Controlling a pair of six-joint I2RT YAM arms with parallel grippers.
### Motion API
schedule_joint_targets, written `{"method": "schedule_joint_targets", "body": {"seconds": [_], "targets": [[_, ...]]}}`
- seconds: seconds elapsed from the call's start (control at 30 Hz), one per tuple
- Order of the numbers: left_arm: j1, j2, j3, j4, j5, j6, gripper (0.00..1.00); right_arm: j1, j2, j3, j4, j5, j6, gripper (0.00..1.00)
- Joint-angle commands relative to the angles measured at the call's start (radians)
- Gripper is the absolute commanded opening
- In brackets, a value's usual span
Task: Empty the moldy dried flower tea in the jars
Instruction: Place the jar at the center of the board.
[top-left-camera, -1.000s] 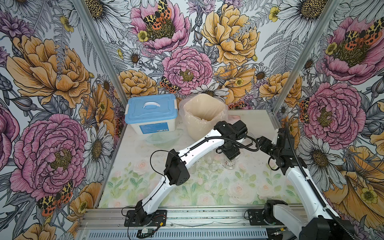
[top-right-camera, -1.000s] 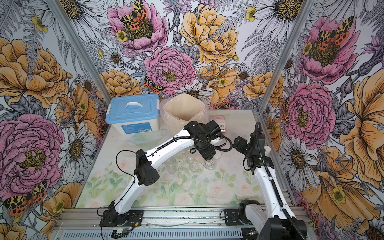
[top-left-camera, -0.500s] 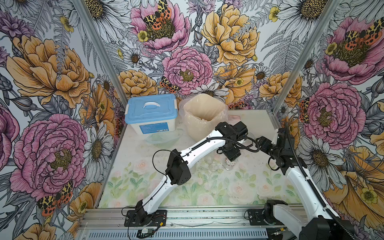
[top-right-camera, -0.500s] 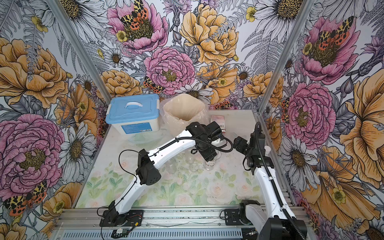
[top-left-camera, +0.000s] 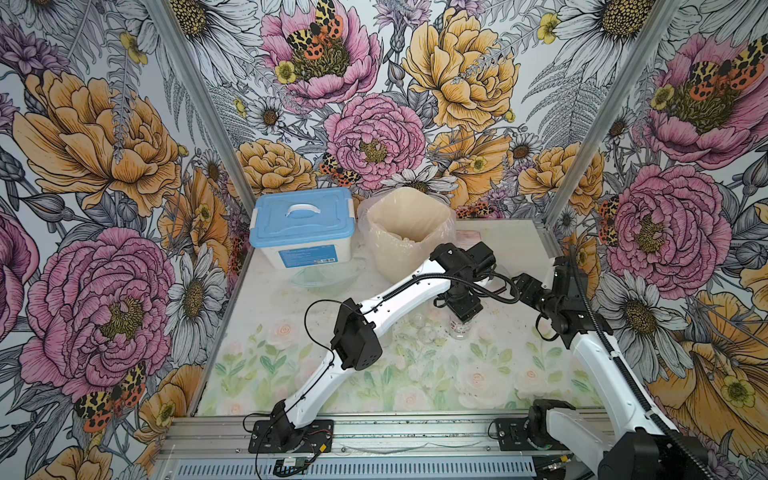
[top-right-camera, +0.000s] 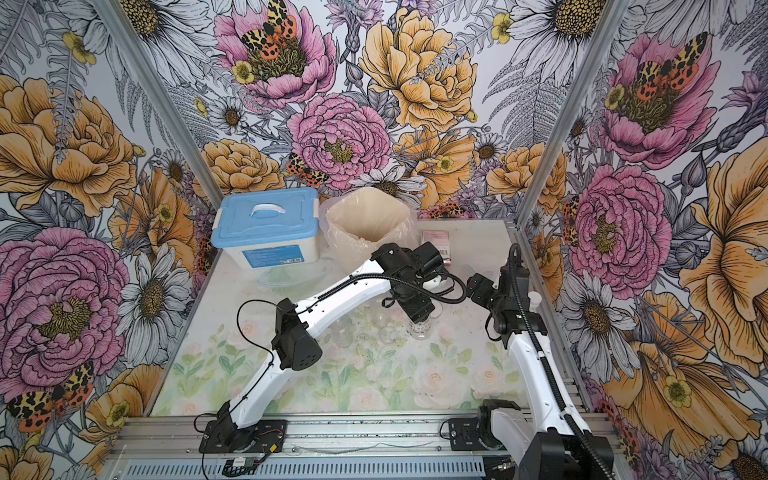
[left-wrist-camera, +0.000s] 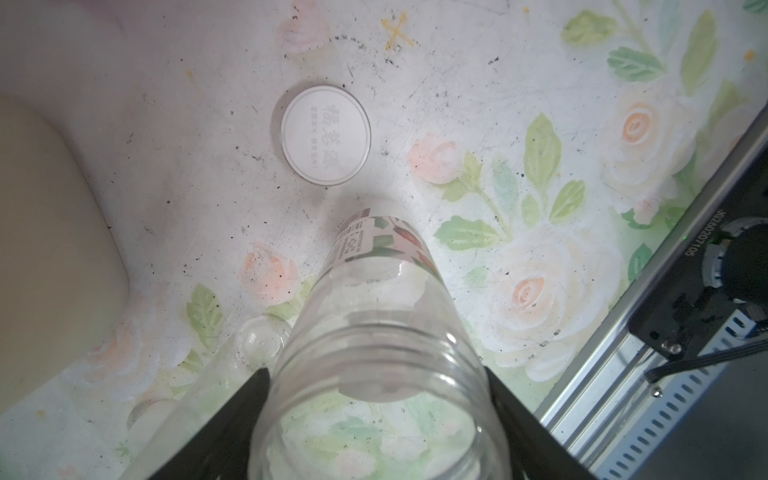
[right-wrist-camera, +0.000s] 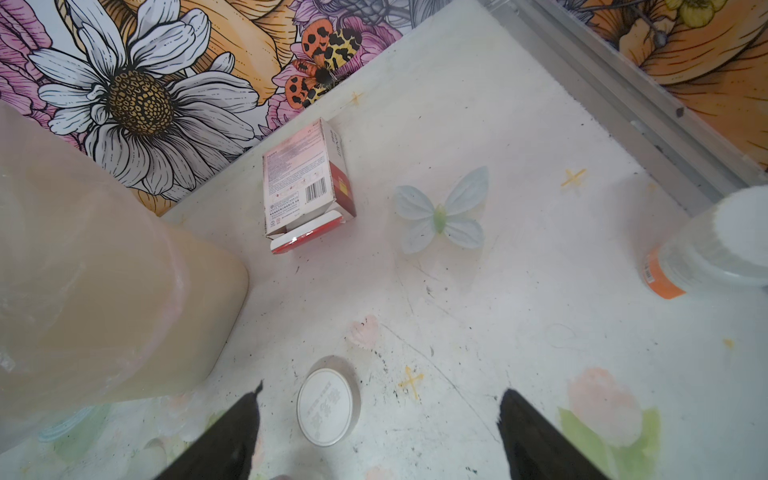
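On the table (top-left-camera: 478, 374), near centre, the left gripper (left-wrist-camera: 376, 374) has its fingers against both sides of the upright, empty-looking labelled jar (left-wrist-camera: 370, 299); no tea shows. A crooked withdrawal could tip it onto the slim jar (left-wrist-camera: 262, 345) at 9 o'clock. Its lid (right-wrist-camera: 328, 407) lies beneath the wide-open, empty right gripper (right-wrist-camera: 380, 390); the lined bin (top-left-camera: 409, 232) stands at 11 o'clock.

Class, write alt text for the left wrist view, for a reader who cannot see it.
A clear, labelled jar, open and seemingly empty, stands between the jaws of the left gripper on a rose-printed table. A white lid lies beyond it, a beige bin nearby.
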Motion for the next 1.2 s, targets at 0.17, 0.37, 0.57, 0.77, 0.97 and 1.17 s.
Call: {"method": "schedule_joint_targets", "body": {"seconds": [0.17, 0.37, 0.57, 0.77, 0.97, 1.17], "targets": [[0.011, -0.047, 0.012, 0.0, 0.04, -0.019, 0.78, -0.006, 0.002, -0.007, 0.007, -0.016, -0.015, 0.89], [0.013, -0.047, 0.018, 0.0, 0.045, -0.02, 0.79, -0.006, 0.004, -0.008, 0.006, -0.017, -0.018, 0.89], [0.016, -0.051, 0.021, 0.0, 0.05, -0.023, 0.8, -0.007, 0.013, -0.003, 0.007, -0.019, -0.021, 0.89], [0.018, -0.059, 0.04, 0.0, 0.053, -0.03, 0.81, -0.007, 0.014, -0.002, 0.007, -0.022, -0.022, 0.89], [0.014, -0.098, 0.08, 0.002, 0.042, -0.038, 0.83, -0.007, 0.008, 0.001, 0.007, -0.021, -0.023, 0.89], [0.007, -0.173, 0.154, 0.006, -0.013, -0.041, 0.86, -0.007, 0.001, 0.003, 0.007, -0.024, -0.028, 0.89]]}}
